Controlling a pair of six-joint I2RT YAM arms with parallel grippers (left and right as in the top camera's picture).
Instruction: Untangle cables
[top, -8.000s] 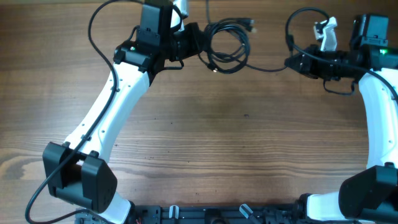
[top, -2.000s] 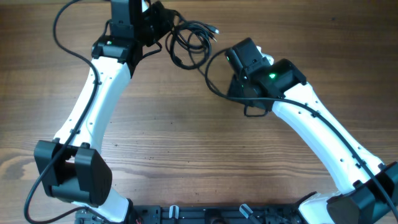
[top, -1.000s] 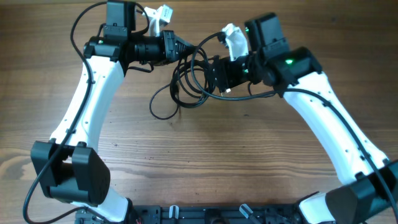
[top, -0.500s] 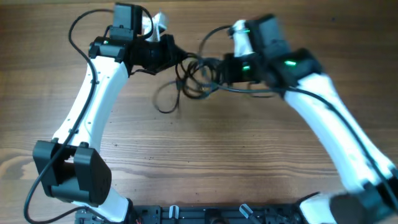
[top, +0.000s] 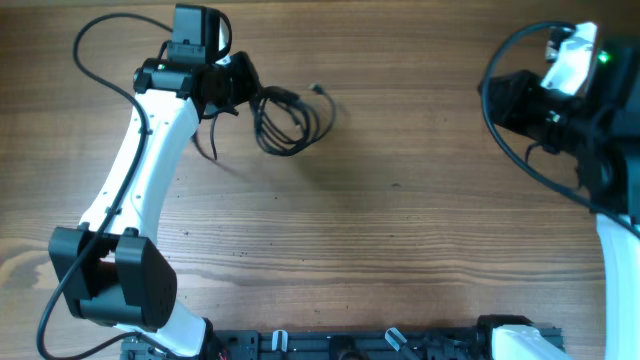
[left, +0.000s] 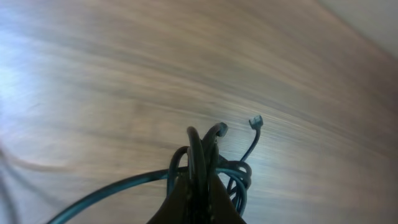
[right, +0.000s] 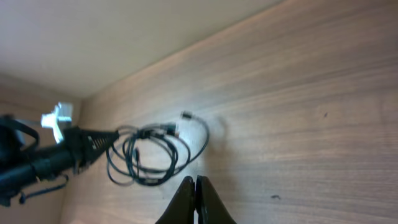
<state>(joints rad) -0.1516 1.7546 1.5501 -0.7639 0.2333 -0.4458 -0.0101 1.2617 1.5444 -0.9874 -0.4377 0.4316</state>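
A tangled coil of black cable (top: 290, 115) hangs from my left gripper above the wooden table at the upper left, with one plug end (top: 317, 88) sticking out to the right. My left gripper (top: 243, 92) is shut on the coil's left side. In the left wrist view its fingers (left: 199, 198) pinch several cable strands (left: 200, 155), and the plug (left: 255, 121) shows beyond. My right gripper (top: 497, 100) is at the far right, well away from the cable. In the right wrist view its jaws (right: 195, 198) are shut with nothing between them, and the coil (right: 155, 155) is far off.
The left arm's own black cable (top: 100, 45) loops at the far left. The right arm's cable (top: 520, 150) loops beside the right arm. A black rail (top: 350, 345) runs along the table's front edge.
The right arm has let go of the cable and swung away to the far right. The left gripper has carried the coil a little to the left, still holding it.
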